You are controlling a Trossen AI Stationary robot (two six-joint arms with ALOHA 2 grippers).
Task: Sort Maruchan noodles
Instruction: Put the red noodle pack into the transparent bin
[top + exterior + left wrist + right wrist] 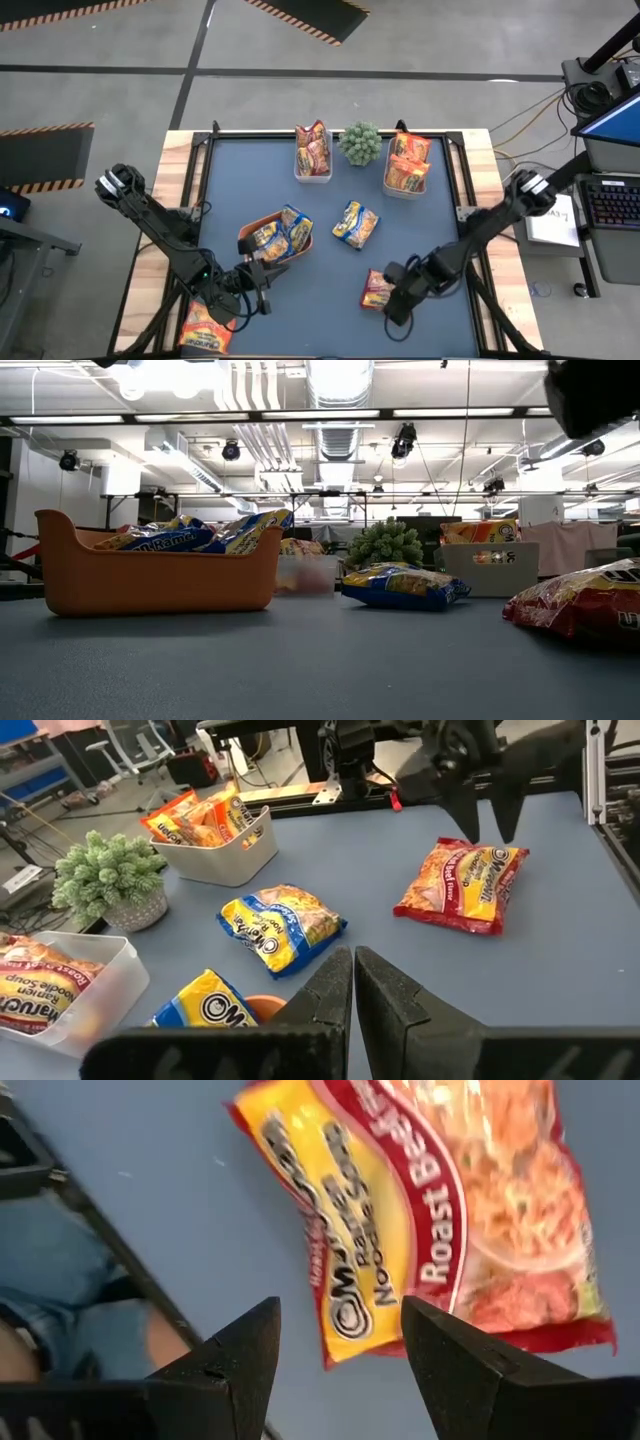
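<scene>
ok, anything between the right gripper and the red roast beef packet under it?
Nothing visible. The right gripper hangs with its fingers open directly over the flat red crinkly plastic Roast Beef noodle packet, which lies alone on the blue-grey table mat. The closest other item, the yellow and blue packet, lies well apart.

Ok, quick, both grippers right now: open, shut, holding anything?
Left gripper: shut, empty, beside the orange plastic tray.
Right gripper: open, holding nothing, above the red crinkly plastic roast-beef noodle packet lying on the table.
</scene>
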